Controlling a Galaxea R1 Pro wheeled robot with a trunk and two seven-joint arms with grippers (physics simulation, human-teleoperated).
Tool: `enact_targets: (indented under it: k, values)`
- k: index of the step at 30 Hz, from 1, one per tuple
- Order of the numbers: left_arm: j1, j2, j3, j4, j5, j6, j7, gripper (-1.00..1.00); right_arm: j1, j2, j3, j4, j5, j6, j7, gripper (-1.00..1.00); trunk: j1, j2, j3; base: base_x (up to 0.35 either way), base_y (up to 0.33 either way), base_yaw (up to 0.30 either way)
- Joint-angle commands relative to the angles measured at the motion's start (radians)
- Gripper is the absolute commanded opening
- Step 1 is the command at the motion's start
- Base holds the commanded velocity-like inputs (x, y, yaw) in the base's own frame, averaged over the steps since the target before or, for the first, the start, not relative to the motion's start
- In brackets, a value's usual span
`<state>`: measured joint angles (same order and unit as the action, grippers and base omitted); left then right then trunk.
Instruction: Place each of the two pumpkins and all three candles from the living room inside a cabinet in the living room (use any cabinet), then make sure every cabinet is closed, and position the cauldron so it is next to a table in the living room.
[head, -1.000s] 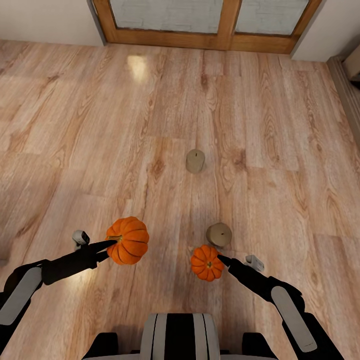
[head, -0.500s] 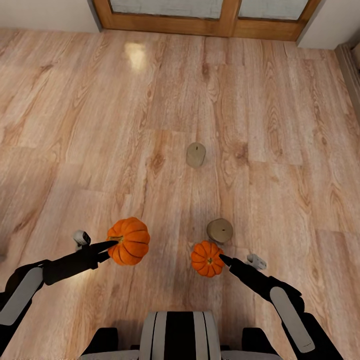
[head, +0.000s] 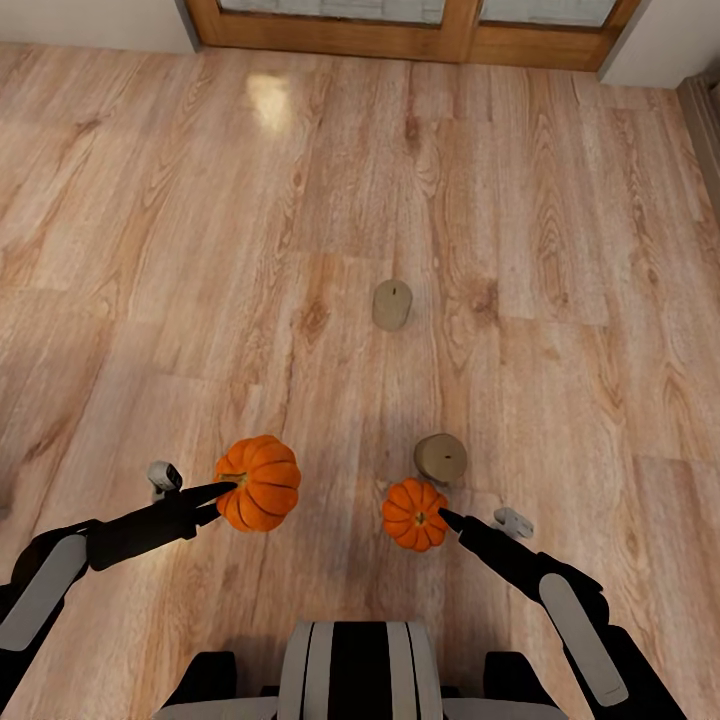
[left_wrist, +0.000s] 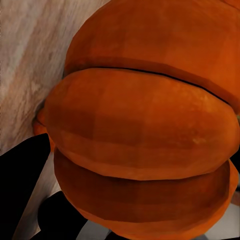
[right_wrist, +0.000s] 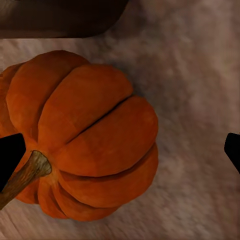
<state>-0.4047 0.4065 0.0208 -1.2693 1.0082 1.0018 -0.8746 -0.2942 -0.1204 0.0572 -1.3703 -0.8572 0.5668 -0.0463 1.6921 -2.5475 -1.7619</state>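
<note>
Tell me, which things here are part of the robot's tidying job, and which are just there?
Part of the job:
- larger pumpkin, at the left pincer
- smaller pumpkin, at the right pincer
- nearer candle, on the floor
- farther candle, on the floor

Just there:
- wooden floor
- wood-framed door

Two pumpkins (head: 258, 483) (head: 414, 514) side by side, two candles (head: 441, 458) (head: 392, 304) beyond them

orange ribbed pumpkins (head: 259, 483), tan candles (head: 392, 304), wood-grain floor (head: 560, 250)
</note>
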Motion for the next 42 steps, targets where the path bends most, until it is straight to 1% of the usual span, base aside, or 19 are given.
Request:
enact_targets:
  k: [1,7,25,34,36,37,39,42]
  values:
    - [0.0,0.0,0.001,0.0,-0.002,0.003,-0.001,-1.0,0.0,-0.001,0.001,-0.001,-0.006,0.002,-0.002,1.0,0.0,0.0,0.0,0.0,0.0,0.0]
    - [0.0,0.0,0.001,0.001,-0.001,0.003,-0.001,-1.0,0.0,0.0,0.002,0.0,-0.006,0.002,0.014,1.0,0.0,0.0,0.0,0.002,0.004,0.0]
    - [0.0,0.001,0.002,0.002,0.0,0.003,-0.001,-1.0,0.0,-0.001,0.002,0.0,-0.006,0.002,0.016,1.0,0.0,0.0,0.0,0.021,0.022,0.0]
    - [0.0,0.002,0.003,0.003,0.0,0.003,-0.001,-1.0,0.0,0.0,0.003,0.0,-0.006,0.002,0.016,1.0,0.004,-0.002,-0.035,0.0,0.0,0.0]
    - [0.0,0.002,0.003,0.003,0.0,0.003,-0.001,-1.0,0.0,0.0,0.005,0.0,-0.006,0.002,0.016,1.0,0.005,-0.003,-0.043,0.0,0.0,0.0]
    - [0.0,0.002,0.003,0.004,0.0,0.003,-0.001,-1.0,0.0,0.0,0.014,0.0,-0.006,0.002,0.016,1.0,0.005,-0.003,-0.047,0.0,0.0,0.0]
    - [0.0,0.002,0.004,0.004,0.0,0.003,-0.001,-1.0,0.0,-0.001,0.026,0.0,-0.005,0.002,0.016,1.0,0.005,-0.003,-0.047,0.0,0.0,0.0]
    - [0.0,0.002,0.004,0.004,0.0,0.003,-0.001,-1.0,0.0,-0.001,0.033,0.0,-0.005,0.002,0.016,1.0,0.005,-0.003,-0.047,0.0,0.0,0.0]
